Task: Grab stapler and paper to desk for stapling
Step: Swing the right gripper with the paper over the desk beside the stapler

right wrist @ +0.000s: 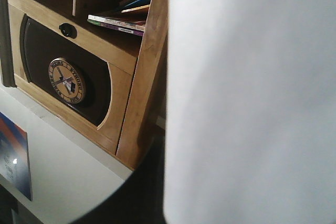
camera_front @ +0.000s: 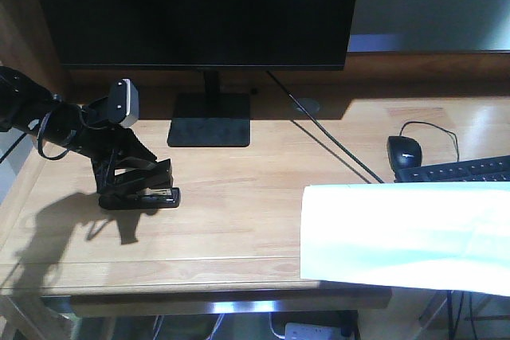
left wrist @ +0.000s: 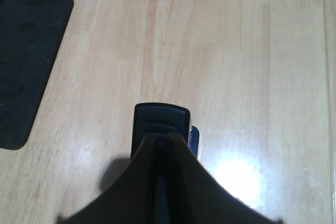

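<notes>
Light-wood desk (camera_front: 239, 212): plank grain, smooth finish with glare, so small things may slide on it. Stapler (camera_front: 151, 189) sits on the left half, in front of the monitor (camera_front: 199, 5). It's black hard plastic and metal, rigid and compact, probably heavy for its size, so grip across the body sides. Left gripper (left wrist: 161, 141) has its fingers pinched in narrow on the stapler's rear. Paper (camera_front: 398, 232) is over the right front corner, covering the keyboard's (camera_front: 462, 169) near edge and running past the desk front; can't tell if it's resting or hanging. White thin sheet, limp, already bowing, creases easily, so pinch it at an edge. Right gripper is closed on the sheet, one finger showing: the paper fills its wrist view beside a wooden shelf unit (right wrist: 136, 77).
</notes>
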Robot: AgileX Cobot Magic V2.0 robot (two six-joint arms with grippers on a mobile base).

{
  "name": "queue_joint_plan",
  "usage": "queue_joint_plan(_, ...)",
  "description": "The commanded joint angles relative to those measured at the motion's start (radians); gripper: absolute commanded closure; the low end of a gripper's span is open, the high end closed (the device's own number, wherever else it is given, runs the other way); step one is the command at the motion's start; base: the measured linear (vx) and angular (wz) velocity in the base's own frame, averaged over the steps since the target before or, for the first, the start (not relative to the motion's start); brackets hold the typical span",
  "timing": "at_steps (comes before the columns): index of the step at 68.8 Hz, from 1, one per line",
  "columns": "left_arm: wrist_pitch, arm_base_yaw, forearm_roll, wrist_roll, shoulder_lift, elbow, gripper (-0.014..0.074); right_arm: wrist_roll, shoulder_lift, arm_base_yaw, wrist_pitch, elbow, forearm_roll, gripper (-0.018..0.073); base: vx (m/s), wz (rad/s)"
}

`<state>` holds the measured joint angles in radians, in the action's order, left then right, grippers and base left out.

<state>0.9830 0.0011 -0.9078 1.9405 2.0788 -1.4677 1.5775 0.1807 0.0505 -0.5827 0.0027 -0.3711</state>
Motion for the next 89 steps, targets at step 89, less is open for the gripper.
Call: queue_joint_plan(89,-0.004,-0.004,0.015,-0.024,-0.063,-0.024,0.0603,-0.007,0.011,0.001,-0.057,-0.029,0.002,0.0561,0.00,0.00)
